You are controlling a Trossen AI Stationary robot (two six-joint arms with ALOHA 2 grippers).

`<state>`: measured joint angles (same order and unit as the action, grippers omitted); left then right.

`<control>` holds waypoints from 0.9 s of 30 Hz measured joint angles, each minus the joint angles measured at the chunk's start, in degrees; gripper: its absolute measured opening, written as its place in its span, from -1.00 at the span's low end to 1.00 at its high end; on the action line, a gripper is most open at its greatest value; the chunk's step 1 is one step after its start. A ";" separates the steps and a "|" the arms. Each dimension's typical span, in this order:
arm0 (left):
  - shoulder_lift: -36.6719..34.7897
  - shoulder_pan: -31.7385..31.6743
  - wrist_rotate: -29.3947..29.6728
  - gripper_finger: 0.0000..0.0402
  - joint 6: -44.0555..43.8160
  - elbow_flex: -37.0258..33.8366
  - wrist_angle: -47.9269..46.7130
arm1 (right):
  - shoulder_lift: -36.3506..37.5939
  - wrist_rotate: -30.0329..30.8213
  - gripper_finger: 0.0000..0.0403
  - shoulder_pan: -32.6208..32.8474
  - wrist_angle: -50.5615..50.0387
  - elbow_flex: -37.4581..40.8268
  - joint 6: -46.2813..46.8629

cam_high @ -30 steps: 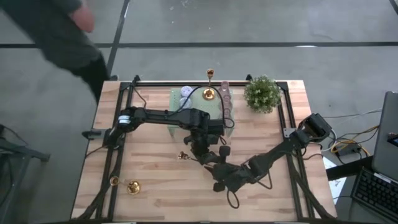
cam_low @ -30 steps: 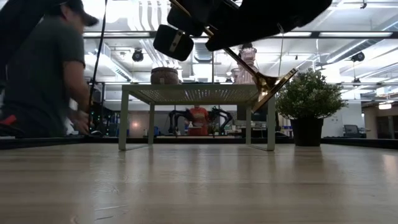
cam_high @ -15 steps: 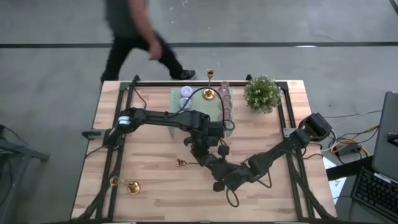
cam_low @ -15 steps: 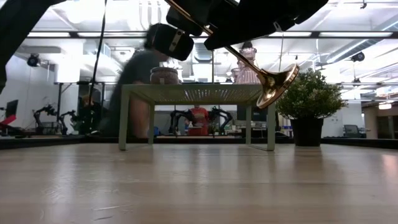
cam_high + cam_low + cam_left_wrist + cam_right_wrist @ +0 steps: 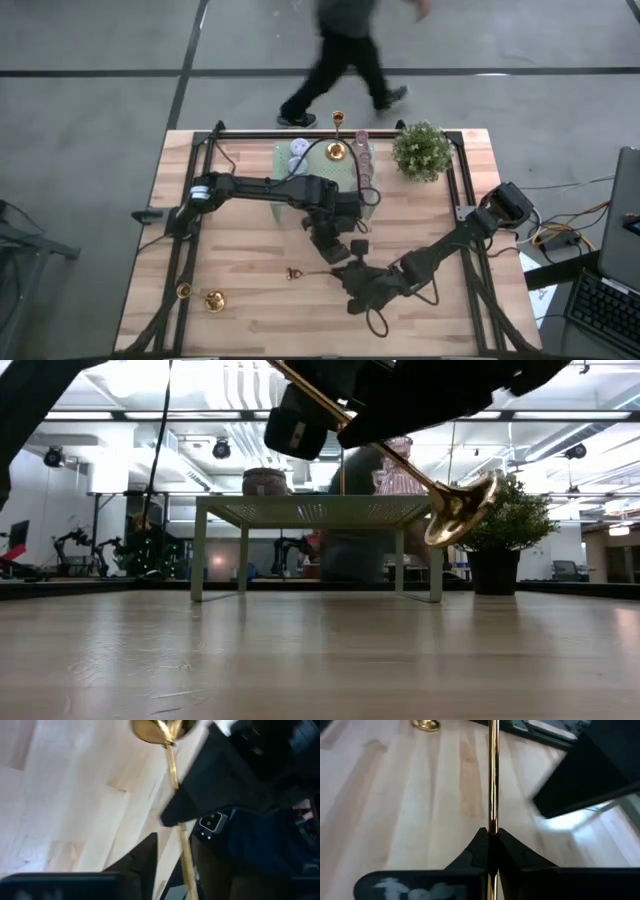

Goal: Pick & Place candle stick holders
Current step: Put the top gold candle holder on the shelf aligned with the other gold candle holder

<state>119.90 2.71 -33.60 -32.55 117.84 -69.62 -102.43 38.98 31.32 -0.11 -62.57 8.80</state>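
Front-left corner of the wood-plank table (image 5: 240,250): 2 shiny gold bits are lying just beside each other, a small one (image 5: 184,291) and a bigger round one (image 5: 214,300). Can't tell whether that's 2 candle stick holders or 1 on its side.

Mid-table, the right pincer (image 5: 346,273) is clamping shut on the slim stem of 1 candle stick holder (image 5: 293,272). The right wrist view is showing both dark fingers pinching the polished rod. The holder is hanging tilted above the table, not touching it, w/ its flared trumpet-shaped base (image 5: 455,510) as the low end.

Just behind, the left pincer (image 5: 335,245) is hovering near the same stem; can't tell if it's open or closed.

Further back, 1 pale green mesh-top stand (image 5: 283,170) is carrying pale lilac candles (image 5: 298,152) (count unclear) and 1 upright gold holder (image 5: 336,150).

Back right, 1 bushy potted plant (image 5: 420,150) is sitting.

Beyond the table, 1 person (image 5: 345,50) is walking past.
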 joint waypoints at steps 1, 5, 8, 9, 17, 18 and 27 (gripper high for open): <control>0.00 0.01 -0.36 -0.32 0.30 0.00 0.09 | 0.00 0.26 -0.95 -0.07 -0.03 0.07 0.04; -0.02 -0.83 -4.03 -0.11 3.45 0.27 -0.03 | 0.00 -0.90 -0.95 -0.02 -0.10 0.21 0.11; -0.14 -1.64 -4.37 -0.05 5.06 0.86 -0.07 | 0.00 -2.65 -0.95 0.28 -0.10 0.33 0.82; -0.39 -1.93 -4.35 -0.05 5.84 1.06 -0.20 | 0.00 -3.07 -0.95 0.30 -0.13 0.48 1.12; -6.60 -3.39 5.08 -0.05 15.46 1.95 -0.13 | 0.00 -3.06 -0.95 0.44 0.07 2.20 3.26; -7.86 -3.36 8.33 -0.05 16.66 1.71 0.18 | 0.00 -3.08 -0.95 0.46 0.52 2.56 3.27; -22.82 1.18 28.17 -0.05 23.48 -2.14 8.68 | 1.06 -2.89 -0.95 0.40 11.67 6.09 -0.02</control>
<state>97.08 3.89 -5.43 -9.07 115.70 -60.93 -101.37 36.09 31.72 11.56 -56.48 8.78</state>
